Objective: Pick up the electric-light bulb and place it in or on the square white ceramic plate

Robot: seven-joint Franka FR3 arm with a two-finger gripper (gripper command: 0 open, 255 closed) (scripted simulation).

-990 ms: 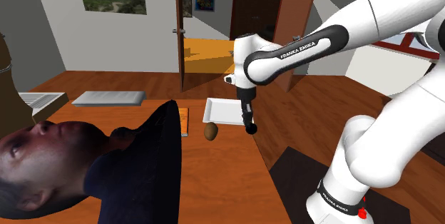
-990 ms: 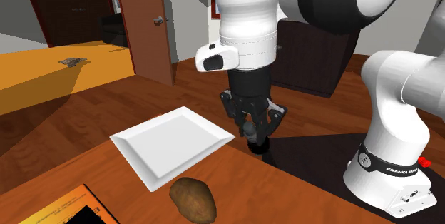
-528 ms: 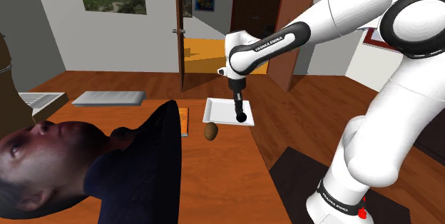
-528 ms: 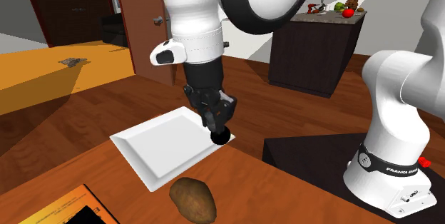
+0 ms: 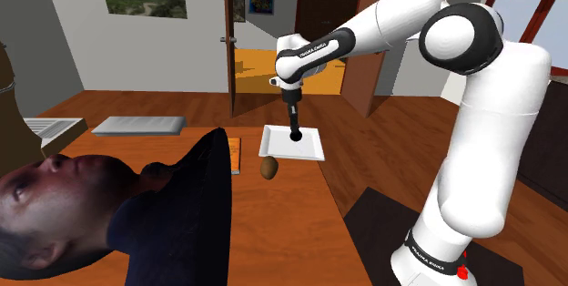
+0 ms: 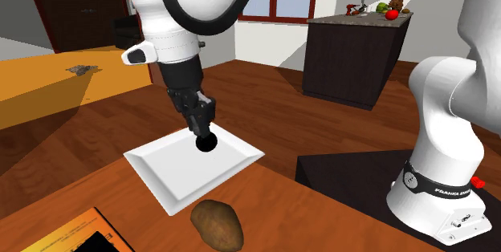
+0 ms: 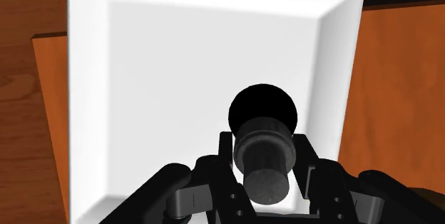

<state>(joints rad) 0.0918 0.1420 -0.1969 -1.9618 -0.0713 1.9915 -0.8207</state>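
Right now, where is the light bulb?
In the second exterior view, the bulb is clasped in the gripper over the middle of the white plate, behind the brown potato.

The shoulder camera stands behind the stand (image 5: 373, 213), well back, looking down the table (image 5: 291, 225) toward the doorways. The second hovers low over the table, close, facing its stand-side edge. The wrist camera looks straight down, very near. All three share the white plate (image 5: 310, 148).

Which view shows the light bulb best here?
Wrist view: the black bulb, globe and base, is clasped between the fingers over the plate. The shoulder and second exterior views show it as a small black ball at the gripper's tip.
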